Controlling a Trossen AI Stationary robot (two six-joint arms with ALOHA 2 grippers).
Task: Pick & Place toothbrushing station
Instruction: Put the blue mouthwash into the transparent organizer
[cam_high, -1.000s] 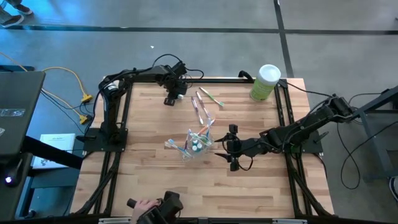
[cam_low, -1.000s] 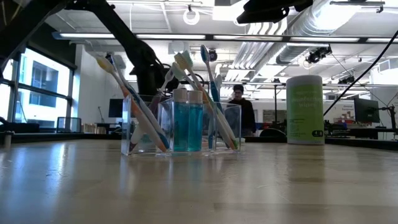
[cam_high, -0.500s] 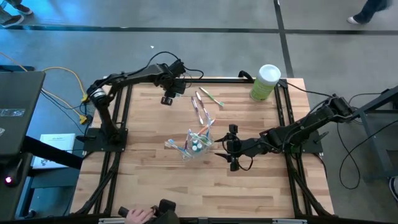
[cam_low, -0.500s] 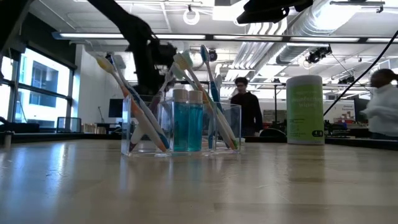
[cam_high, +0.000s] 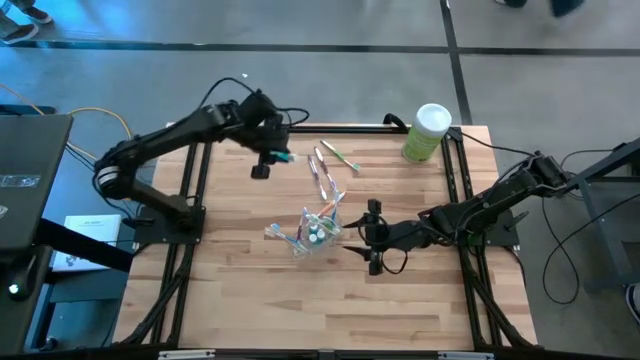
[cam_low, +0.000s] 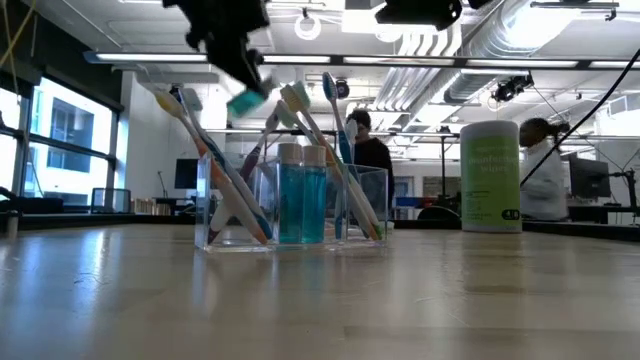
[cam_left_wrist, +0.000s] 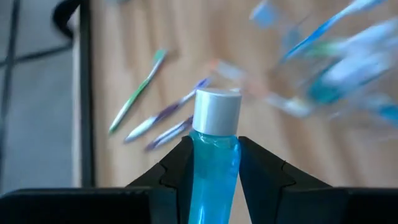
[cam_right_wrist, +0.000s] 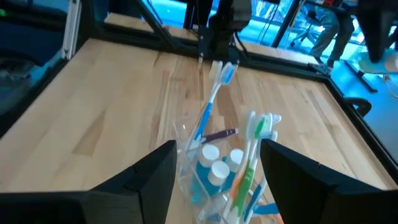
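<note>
My left gripper (cam_high: 274, 156) hangs above the table's far left part, shut on a small teal toothpaste tube (cam_high: 286, 157) with a white cap (cam_left_wrist: 217, 111). In the low view the tube (cam_low: 245, 100) shows high above the table. A clear plastic cup (cam_high: 318, 232) stands at the table's middle, with several toothbrushes and three teal tubes (cam_low: 300, 195) upright in it. Three loose toothbrushes (cam_high: 326, 172) lie flat beyond it. My right gripper (cam_high: 362, 236) is open at the cup's right side, higher than the cup (cam_right_wrist: 214, 165). My left gripper pinches the tube's teal body (cam_left_wrist: 215, 168) between its two fingers, below the cap. The cap end sticks out past the fingertips. The tube is lifted clear of the table and slants downward along the fingers. My right gripper: its fingers do not touch the cup.
A light-green canister (cam_high: 428, 132) with a white lid stands at the far right corner. Bare wood lies along the near half of the table (cam_high: 330, 310). People move in the room behind the table (cam_low: 372, 160).
My left gripper has risen from the tabletop near the far edge, with the teal tube lifted clear in it. It has also come slightly toward the table's left. My right gripper and the cup have kept still.
</note>
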